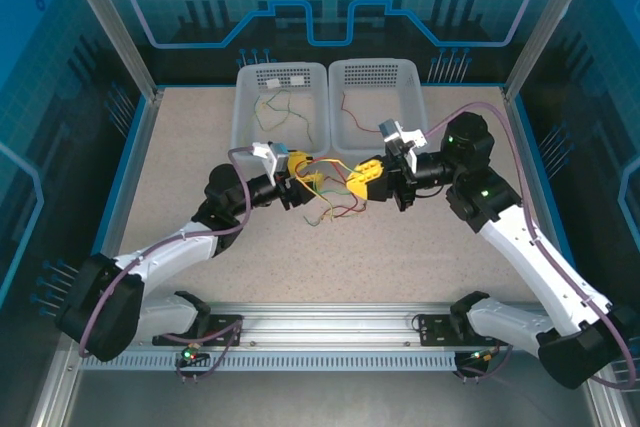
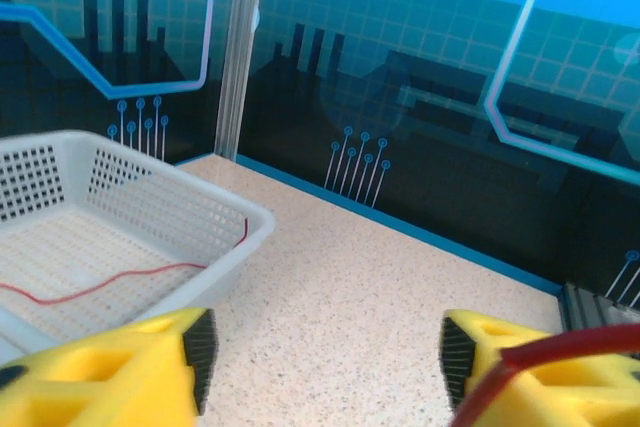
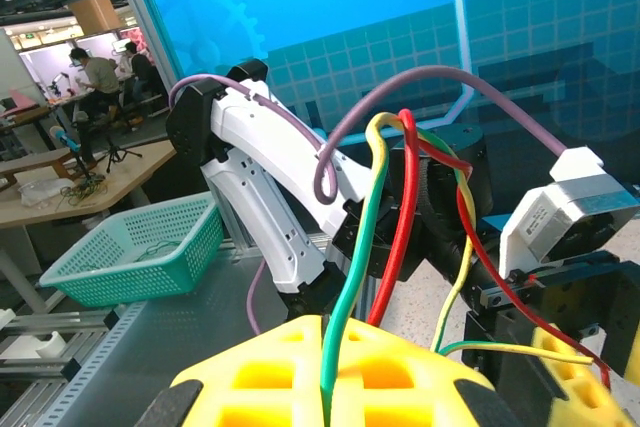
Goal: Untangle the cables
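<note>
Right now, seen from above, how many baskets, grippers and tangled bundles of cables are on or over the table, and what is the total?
White perforated plastic baskets: 2 (left basket, right basket)
Yellow-fingered grippers: 2 (left gripper, right gripper)
Tangled bundle of thin red, yellow and green cables between the grippers: 1
Total: 5

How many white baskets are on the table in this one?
2. The left basket and the right basket stand side by side at the far edge of the table. Nothing there seems to hide a third.
</note>
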